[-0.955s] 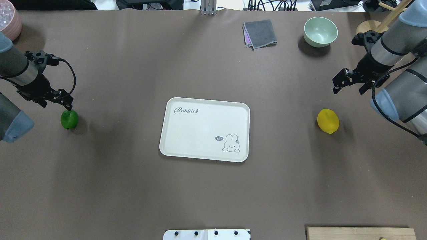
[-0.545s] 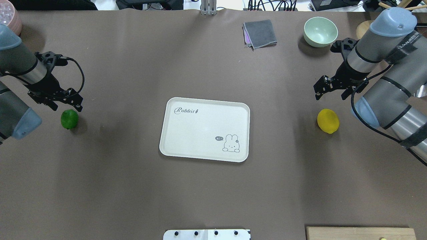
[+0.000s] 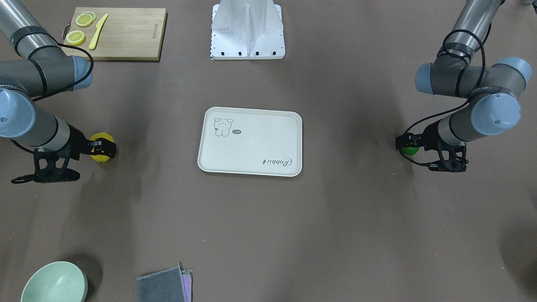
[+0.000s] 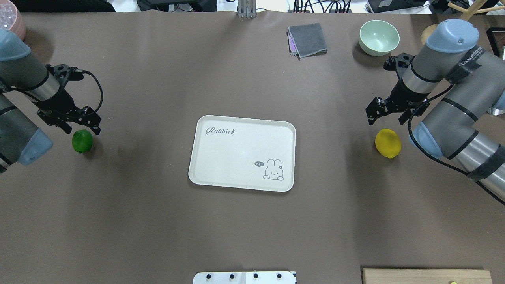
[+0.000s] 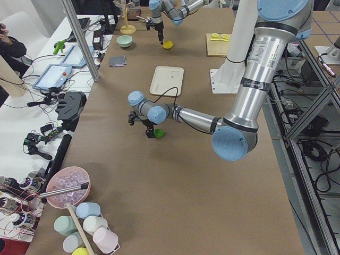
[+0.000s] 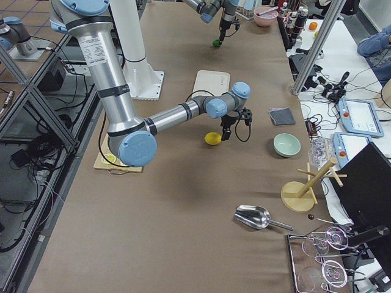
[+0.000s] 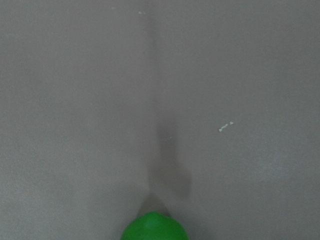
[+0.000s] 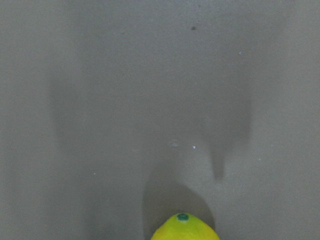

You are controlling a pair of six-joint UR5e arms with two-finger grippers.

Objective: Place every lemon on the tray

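The cream tray point(image 4: 240, 154) lies in the middle of the table with nothing on it. The green lemon point(image 4: 82, 141) rests on the table far to its left; it shows at the bottom edge of the left wrist view point(image 7: 155, 229). My left gripper point(image 4: 82, 127) is open just over its far side. The yellow lemon point(image 4: 388, 143) rests on the table far to the tray's right, and shows at the bottom edge of the right wrist view point(image 8: 185, 230). My right gripper point(image 4: 386, 117) is open just beyond and above it. No fingers show in either wrist view.
A pale green bowl point(image 4: 379, 36) and a folded grey cloth point(image 4: 307, 39) sit at the far side. A wooden cutting board point(image 3: 126, 35) with lemon slices and a knife lies by my right arm's base. A pink bowl point(image 4: 10, 23) is at the far left corner.
Both arms have swung inward. The left gripper has moved right to over the green lemon, and the right gripper has moved left to over the yellow lemon. Neither lemon has moved.
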